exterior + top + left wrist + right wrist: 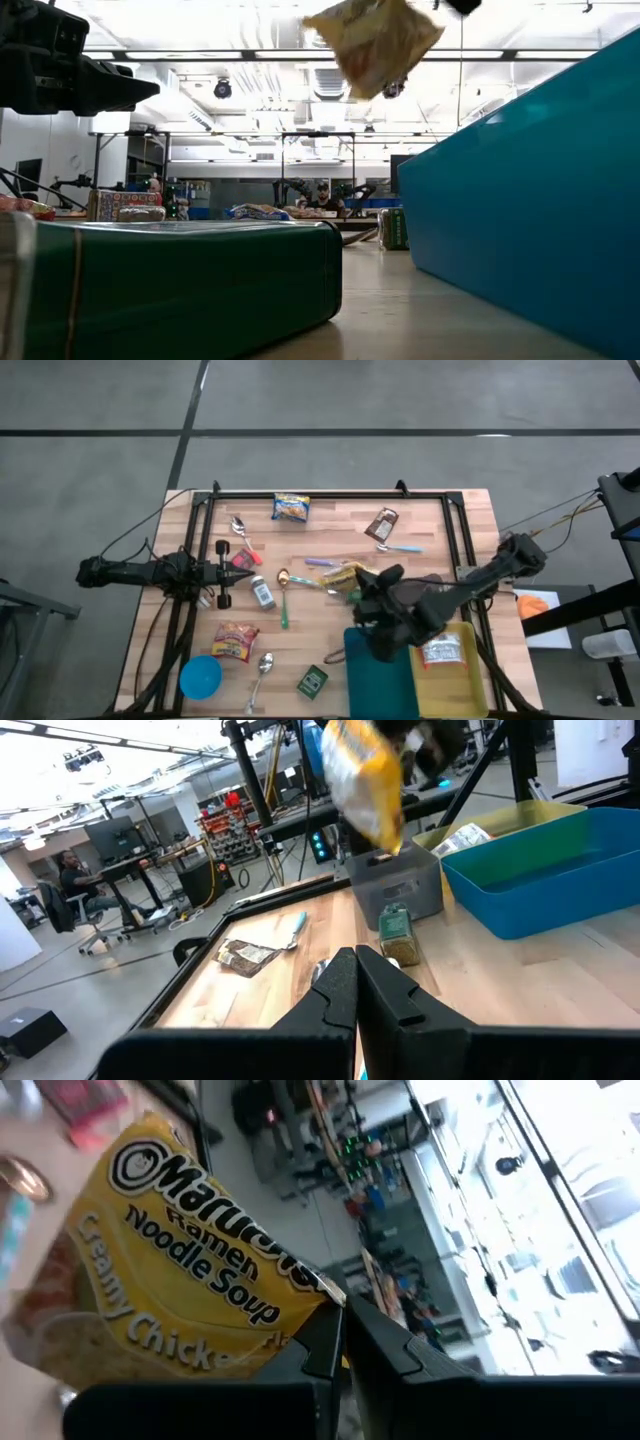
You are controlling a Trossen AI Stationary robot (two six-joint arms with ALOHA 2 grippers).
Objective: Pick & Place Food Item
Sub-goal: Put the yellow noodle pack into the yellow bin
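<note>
The counter [330, 530] is pale, matt wood planks. The ramen packet [170, 1300] is glossy, crinkled plastic film, while the teal bin [540, 200] looks like smooth plastic.

Bright overhead lighting, motion-blurred wrist views

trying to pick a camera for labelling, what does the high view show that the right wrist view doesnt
Only the high view shows the teal bin beside the yellow bin, the blue bowl and the shut left pincer. Only the right wrist view shows the print "Ramen Noodle Soup" on the packet. Both show the yellow ramen packet pinched in the right pincer.
</note>
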